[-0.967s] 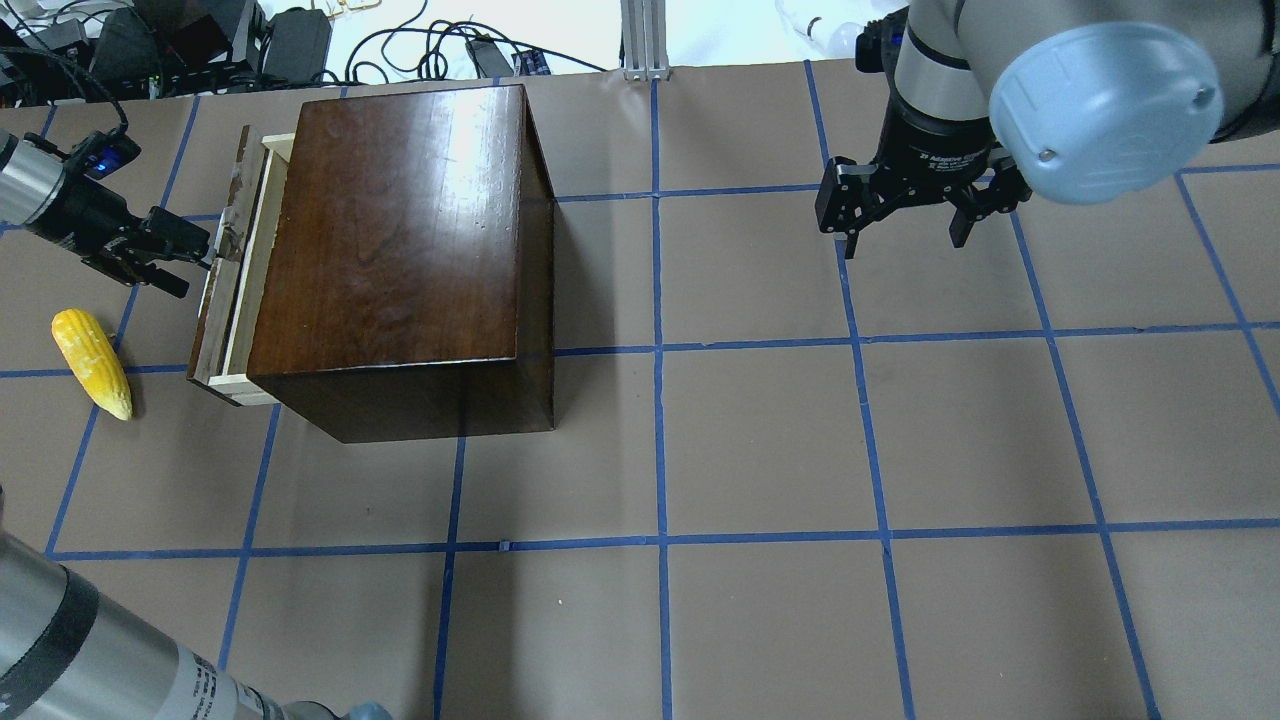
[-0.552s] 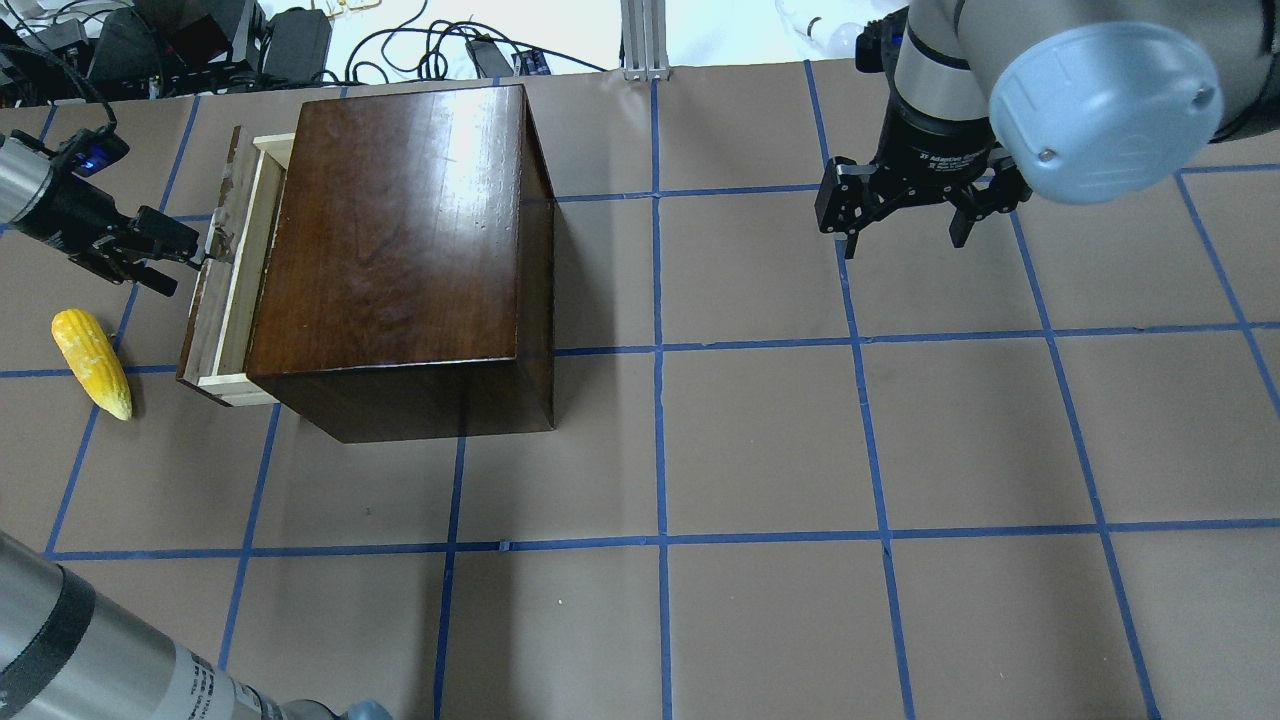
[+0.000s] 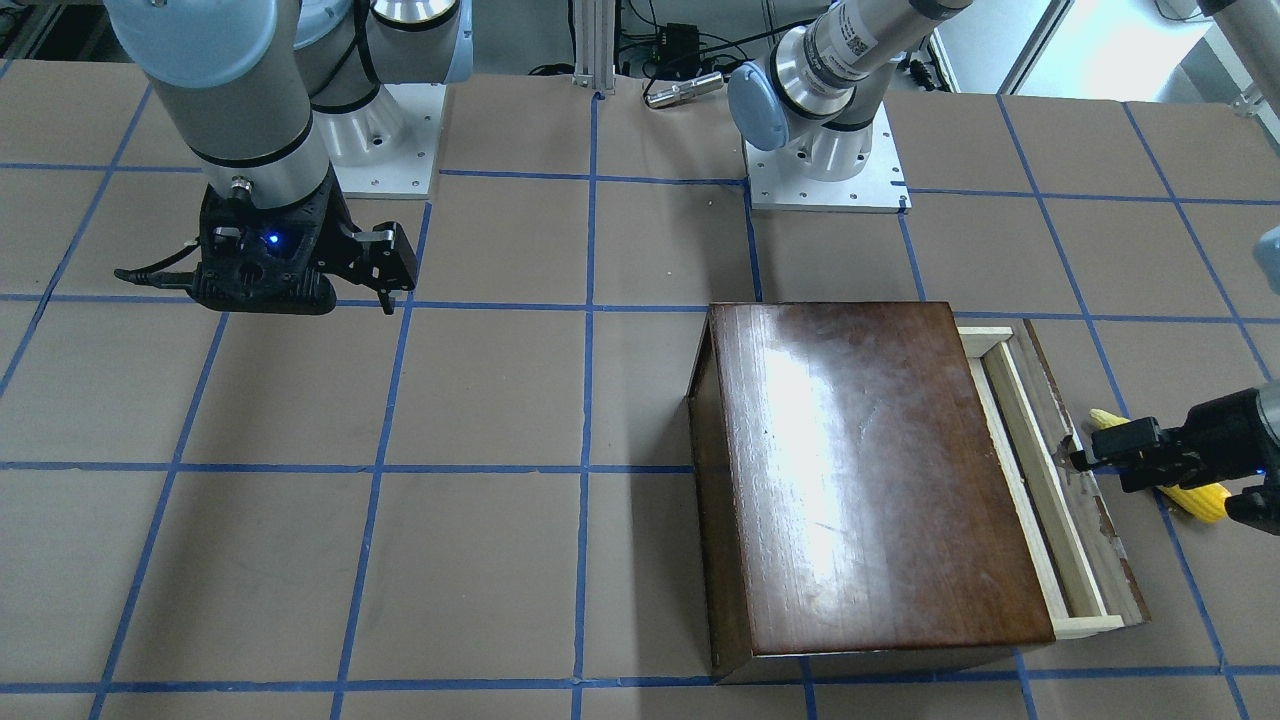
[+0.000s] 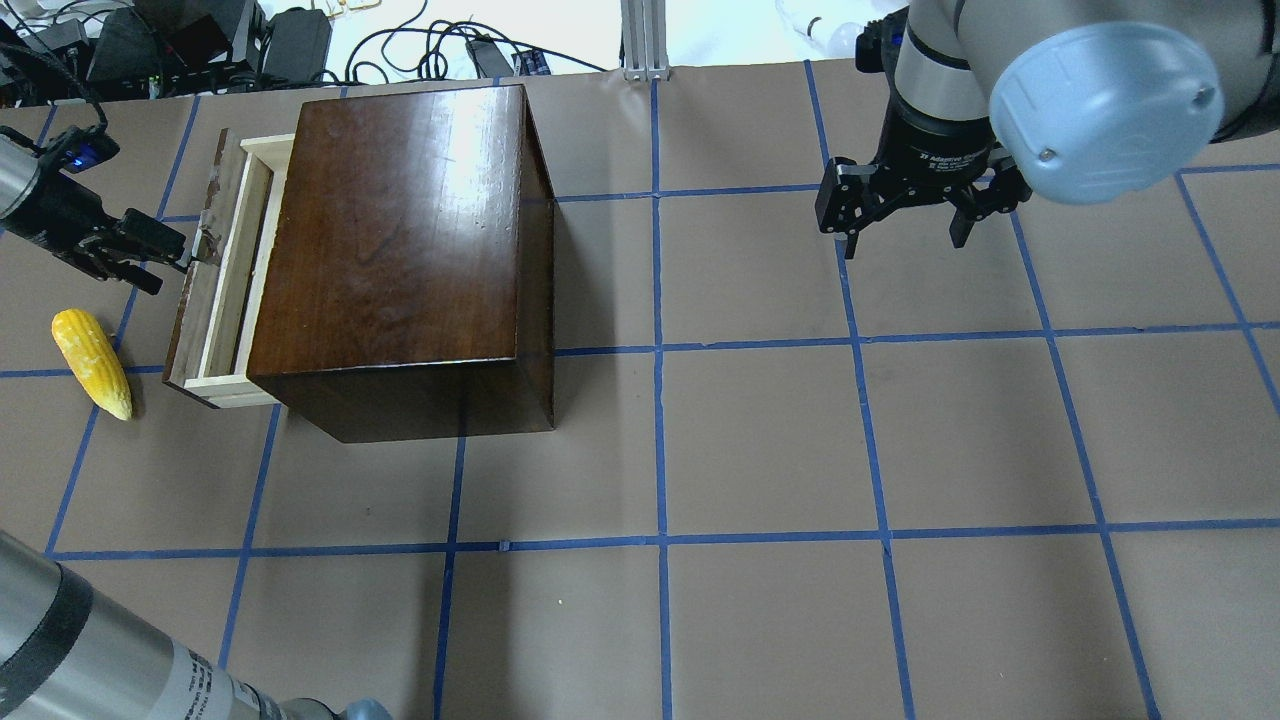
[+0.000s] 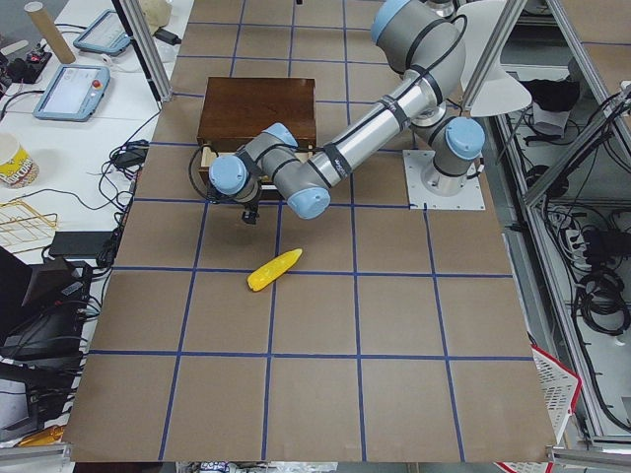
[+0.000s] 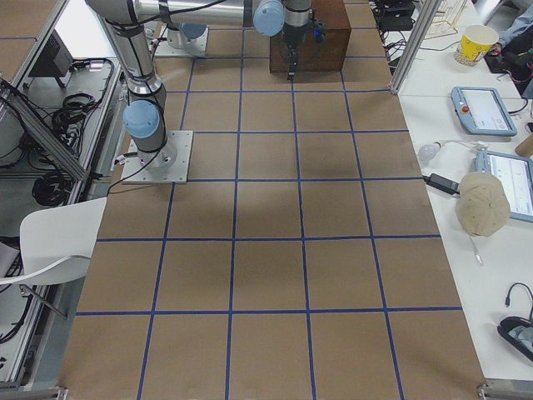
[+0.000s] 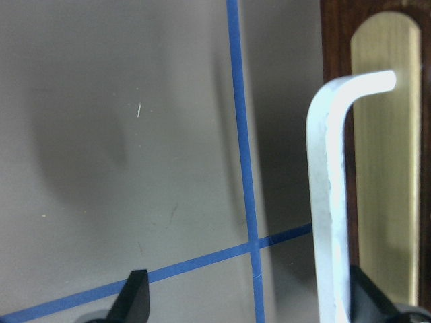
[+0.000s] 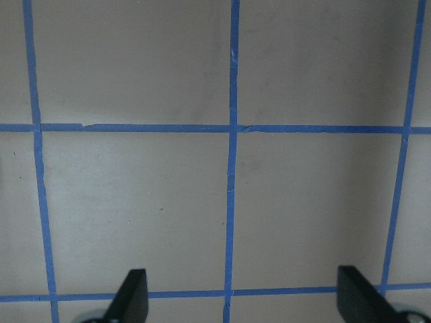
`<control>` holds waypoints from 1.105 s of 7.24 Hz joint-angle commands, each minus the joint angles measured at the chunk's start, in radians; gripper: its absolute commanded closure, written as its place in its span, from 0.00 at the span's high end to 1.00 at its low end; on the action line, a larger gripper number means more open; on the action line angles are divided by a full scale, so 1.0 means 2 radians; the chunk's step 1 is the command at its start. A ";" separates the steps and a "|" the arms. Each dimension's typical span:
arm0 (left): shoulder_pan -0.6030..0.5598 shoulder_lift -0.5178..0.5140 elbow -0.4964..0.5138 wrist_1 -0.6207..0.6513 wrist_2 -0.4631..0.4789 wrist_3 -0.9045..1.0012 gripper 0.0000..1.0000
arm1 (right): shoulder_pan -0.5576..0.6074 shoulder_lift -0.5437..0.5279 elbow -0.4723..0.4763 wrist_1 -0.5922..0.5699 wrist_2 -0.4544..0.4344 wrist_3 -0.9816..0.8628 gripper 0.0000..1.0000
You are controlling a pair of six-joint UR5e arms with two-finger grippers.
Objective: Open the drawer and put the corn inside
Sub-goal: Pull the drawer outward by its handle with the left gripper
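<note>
Left gripper, fingers spread, hooks the handle; I've the drawer partly out, corn unpicked on the table beside it.

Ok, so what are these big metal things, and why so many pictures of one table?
They are two robot arms, each ending in a two-finger claw called a gripper. The pictures all show one moment: one camera looks down from behind the robot, one faces it, two watch from the ends of the table, and a small one rides on each wrist. On the table stands a dark wooden box with its drawer partly out. A yellow toy corn lies on the table beside the drawer, not inside. The left gripper is open, with the drawer's handle between its fingers. The right gripper is open too, over bare table, holding nothing.
</note>
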 commanded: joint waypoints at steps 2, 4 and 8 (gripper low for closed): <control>0.008 -0.016 0.034 -0.006 0.018 0.009 1.00 | 0.000 0.000 0.000 0.000 0.000 0.000 1.00; 0.009 -0.024 0.041 -0.008 0.018 0.026 1.00 | 0.000 0.000 0.000 0.000 0.000 0.000 1.00; 0.013 -0.023 0.041 -0.009 0.019 0.026 1.00 | 0.000 0.000 0.000 0.000 0.000 0.000 1.00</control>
